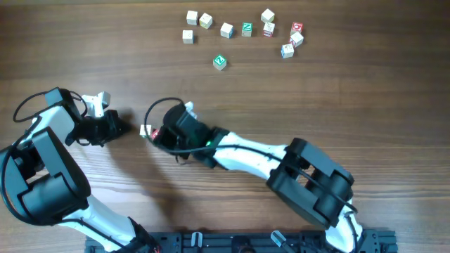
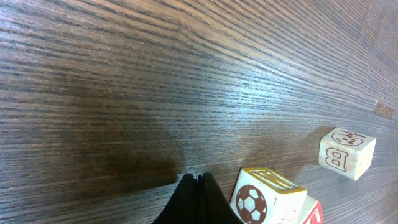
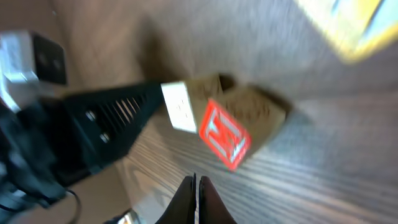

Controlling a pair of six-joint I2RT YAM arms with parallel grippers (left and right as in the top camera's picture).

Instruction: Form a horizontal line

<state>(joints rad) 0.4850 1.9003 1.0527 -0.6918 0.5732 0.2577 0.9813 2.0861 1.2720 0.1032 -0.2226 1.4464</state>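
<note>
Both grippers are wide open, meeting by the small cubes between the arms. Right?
No: both are shut. The wrist views show the left gripper and the right gripper closed tight. They do meet by the small cubes between the arms.

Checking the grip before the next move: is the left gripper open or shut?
Shut: the left gripper shows its fingertips pressed together in its wrist view, nothing between them.

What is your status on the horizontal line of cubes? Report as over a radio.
Left end effector shut, empty; right end effector shut, empty. Red-lettered cube beside pale cube, between them. Other cubes far off, nothing blocking.
</note>
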